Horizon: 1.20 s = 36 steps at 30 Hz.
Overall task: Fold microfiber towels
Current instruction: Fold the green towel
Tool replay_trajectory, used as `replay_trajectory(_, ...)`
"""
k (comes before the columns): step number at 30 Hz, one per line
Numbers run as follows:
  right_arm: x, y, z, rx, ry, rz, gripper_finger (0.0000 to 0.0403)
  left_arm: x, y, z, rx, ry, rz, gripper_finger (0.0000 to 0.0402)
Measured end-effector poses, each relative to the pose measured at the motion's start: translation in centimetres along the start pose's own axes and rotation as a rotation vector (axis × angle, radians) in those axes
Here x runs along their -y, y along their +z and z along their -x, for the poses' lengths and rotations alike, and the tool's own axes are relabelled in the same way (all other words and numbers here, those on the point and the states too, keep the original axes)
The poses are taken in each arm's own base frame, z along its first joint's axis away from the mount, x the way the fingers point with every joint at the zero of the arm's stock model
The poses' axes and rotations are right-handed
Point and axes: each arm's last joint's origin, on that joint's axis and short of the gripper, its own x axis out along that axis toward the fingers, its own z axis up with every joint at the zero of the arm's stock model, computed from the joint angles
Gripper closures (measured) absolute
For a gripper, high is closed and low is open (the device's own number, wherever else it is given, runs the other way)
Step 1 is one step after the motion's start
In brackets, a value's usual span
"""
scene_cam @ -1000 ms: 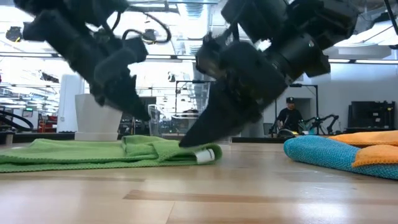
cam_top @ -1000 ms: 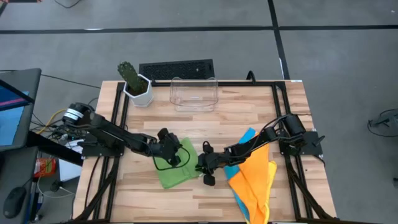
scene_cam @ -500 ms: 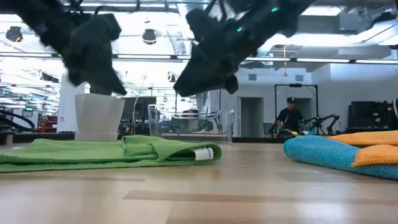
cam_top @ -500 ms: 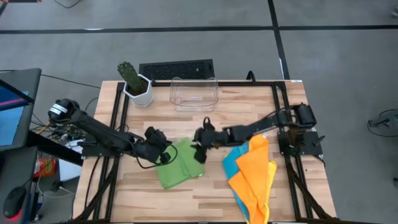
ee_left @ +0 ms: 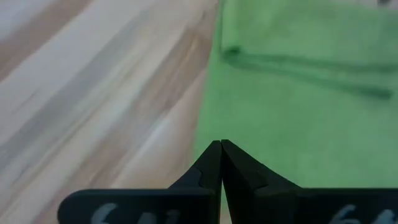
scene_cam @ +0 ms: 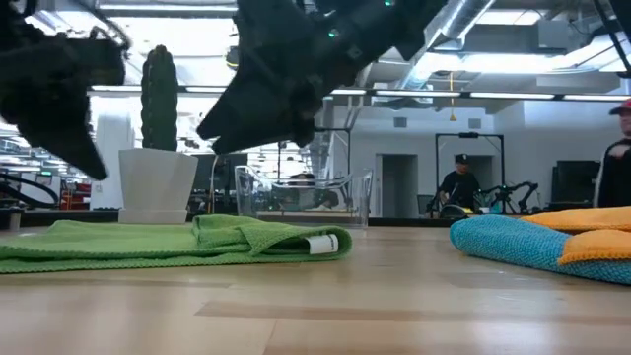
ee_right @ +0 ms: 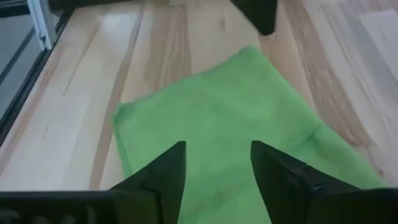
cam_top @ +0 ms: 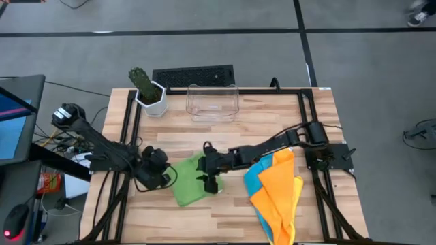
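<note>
Nearest the table's front edge, at about five o'clock from its centre, the orange towel (cam_top: 279, 197) lies draped over the blue towel (cam_top: 255, 178), whose edge shows on the side toward the middle; a yellow towel I cannot make out. Just short of centre, at about seven o'clock, the green towel (cam_top: 189, 182) lies flat and partly folded on the wooden table (cam_top: 272, 116), a white tag (scene_cam: 322, 244) showing at its fold in the low view.

The right gripper (cam_top: 206, 171) hangs over the green towel's three o'clock edge — its jaws are apart and hold nothing, with the cloth visible below between the fingers (ee_right: 163, 180). The left gripper (cam_top: 157, 173) sits at the towel's nine o'clock edge, lifted off the wood, its jaws pressed together and empty.

Farther back, at twelve o'clock, stands a clear plastic bin (cam_top: 212, 102); at eleven o'clock, a cactus in a white pot (cam_top: 148, 92). Beyond the table, people (scene_cam: 458, 187) show in the room.
</note>
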Motion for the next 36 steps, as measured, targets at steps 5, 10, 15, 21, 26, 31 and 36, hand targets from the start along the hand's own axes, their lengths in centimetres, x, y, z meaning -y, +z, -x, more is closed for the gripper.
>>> replay_trajectory(5,-2.1,1.0,-0.1,0.061,0.088,0.142,0.0192,-1.0,-1.2,0.5,0.0,0.075,-0.09,0.0395)
replay_trajectory(10,-3.9,0.3,-1.6,0.128,0.126,0.207,0.0186,-1.0,-2.3,-0.7,0.005,-0.019,-0.087,0.0357)
replay_trajectory(15,-5.5,-0.5,-3.8,0.104,0.146,0.146,0.0191,-0.7,-3.6,-1.9,-0.004,-0.186,-0.11,0.0322)
replay_trajectory(21,-7.2,-0.2,-5.9,0.115,0.154,0.161,0.0198,-2.0,-4.7,-2.7,-0.045,-0.15,-0.03,0.0298)
replay_trajectory(26,-7.2,-0.4,-7.1,0.085,0.136,0.114,0.0206,-1.4,-4.8,-3.0,-0.045,-0.185,0.019,0.0298)
replay_trajectory(31,-7.4,-0.7,-7.3,0.074,0.147,0.118,0.0215,0.2,-4.8,-3.7,-0.035,-0.286,0.101,0.0305)
replay_trajectory(36,-7.5,-1.7,-7.3,-0.005,0.175,0.018,0.0223,1.9,-5.2,-4.6,-0.084,-0.395,0.188,0.0314)
